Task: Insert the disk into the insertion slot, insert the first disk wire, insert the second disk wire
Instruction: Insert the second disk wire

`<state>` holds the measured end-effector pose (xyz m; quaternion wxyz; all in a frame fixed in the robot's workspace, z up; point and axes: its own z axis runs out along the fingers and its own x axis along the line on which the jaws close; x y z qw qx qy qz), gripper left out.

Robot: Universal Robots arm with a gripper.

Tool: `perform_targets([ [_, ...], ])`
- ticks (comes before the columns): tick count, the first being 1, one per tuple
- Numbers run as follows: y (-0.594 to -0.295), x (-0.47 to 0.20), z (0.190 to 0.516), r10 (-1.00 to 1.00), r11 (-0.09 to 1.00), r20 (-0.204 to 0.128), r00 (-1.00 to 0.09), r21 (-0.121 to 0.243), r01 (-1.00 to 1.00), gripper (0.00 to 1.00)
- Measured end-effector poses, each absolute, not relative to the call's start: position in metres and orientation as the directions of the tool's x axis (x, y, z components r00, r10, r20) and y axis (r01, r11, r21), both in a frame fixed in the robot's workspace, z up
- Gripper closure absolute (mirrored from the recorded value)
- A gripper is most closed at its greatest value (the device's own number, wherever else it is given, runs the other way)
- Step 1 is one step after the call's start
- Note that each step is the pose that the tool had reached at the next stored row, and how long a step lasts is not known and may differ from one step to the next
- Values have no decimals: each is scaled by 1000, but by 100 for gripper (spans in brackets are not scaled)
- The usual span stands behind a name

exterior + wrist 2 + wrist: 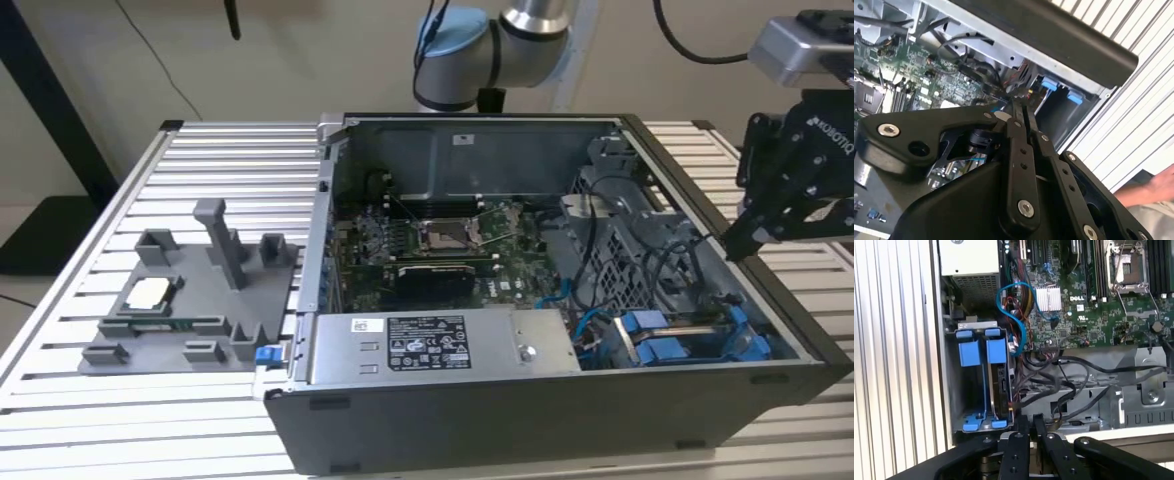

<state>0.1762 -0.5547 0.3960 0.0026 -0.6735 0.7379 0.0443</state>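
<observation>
Disk [663,348] in its blue carrier sits in the lower right of the exterior view, standing on edge inside the insertion slot [714,322] at the near corner of the open computer case [534,425]. In the first wrist view the slot [970,400] holds two blue carriers side by side, and a dark drive edge fills the one next to the motherboard [1089,300]. Whether any wire is plugged into that edge cannot be told.

Beside the slot, along the case's near wall at lower centre of the exterior view, lies the grey power-supply box [427,345]. A blue cable [1004,305] loops between that box and the board, and a bundle of black cables [1069,375] crosses just past the bay.

The gripper [738,245] hangs at the right edge of the exterior view, above the case's right-hand wall and clear of the bay. Its jaws are drawn together with only a thin gap, and a thin cable is pinched between them. A person's hand [1156,186] shows beyond the black linkage in the second wrist view.

At the exterior view's left, a grey fixture tray [187,300] rests on the slatted table [120,410]. Farthest back, at top centre, stands the arm [527,30].
</observation>
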Motion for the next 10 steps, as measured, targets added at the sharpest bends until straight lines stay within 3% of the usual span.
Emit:
perform_targets([
  [10,-555,132,393,-994,89,-65,-92,48,-995,84],
])
